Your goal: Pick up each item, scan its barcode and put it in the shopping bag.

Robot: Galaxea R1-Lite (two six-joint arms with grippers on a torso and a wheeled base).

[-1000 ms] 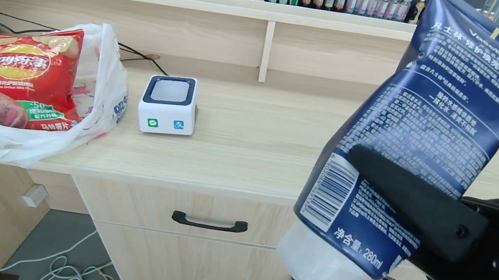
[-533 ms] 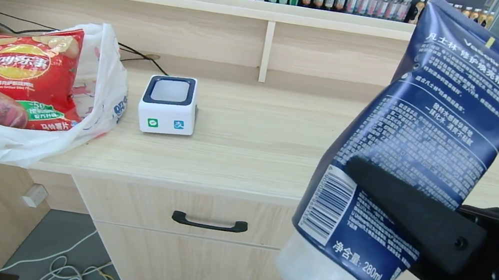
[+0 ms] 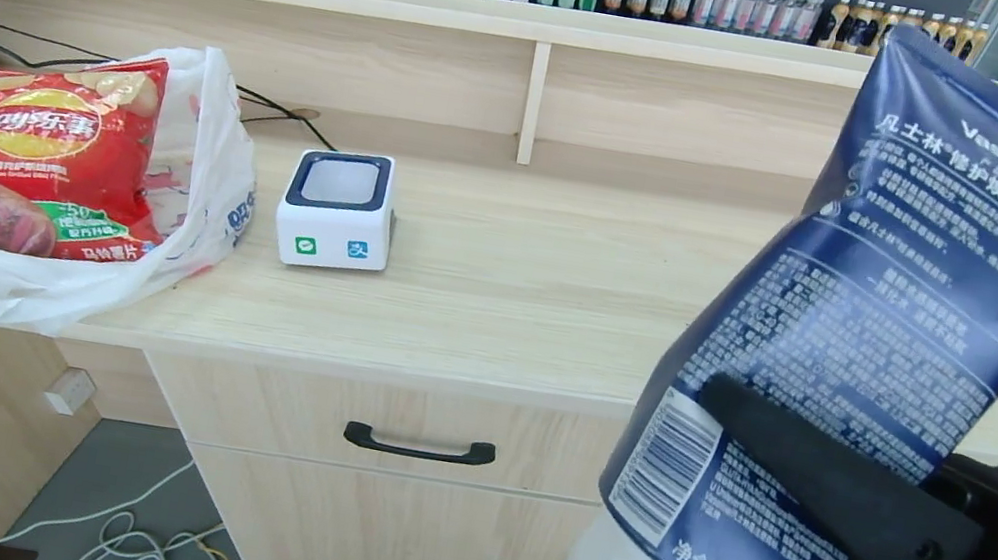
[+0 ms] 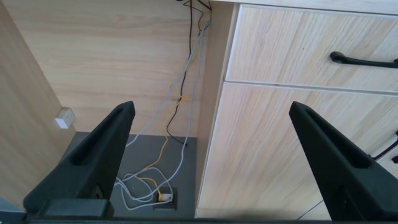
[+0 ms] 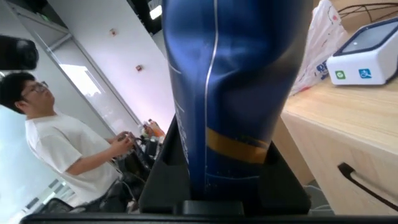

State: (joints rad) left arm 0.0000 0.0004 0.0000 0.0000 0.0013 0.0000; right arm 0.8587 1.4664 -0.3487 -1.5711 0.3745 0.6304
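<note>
One blue lotion tube [image 3: 862, 351] is sitting clamped in the right gripper [image 5: 224, 168] (cap down). Meanwhile the left gripper [image 4: 211, 109] is hanging wide open.

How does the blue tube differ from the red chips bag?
The blue tube is dark blue with a pale cap; the red chips bag is red and yellow. The tube is held in the air by the right tool, tilted, cap end down; the chips bag stands upright inside the shopping bag on the counter. Both are printed soft packs.
</note>
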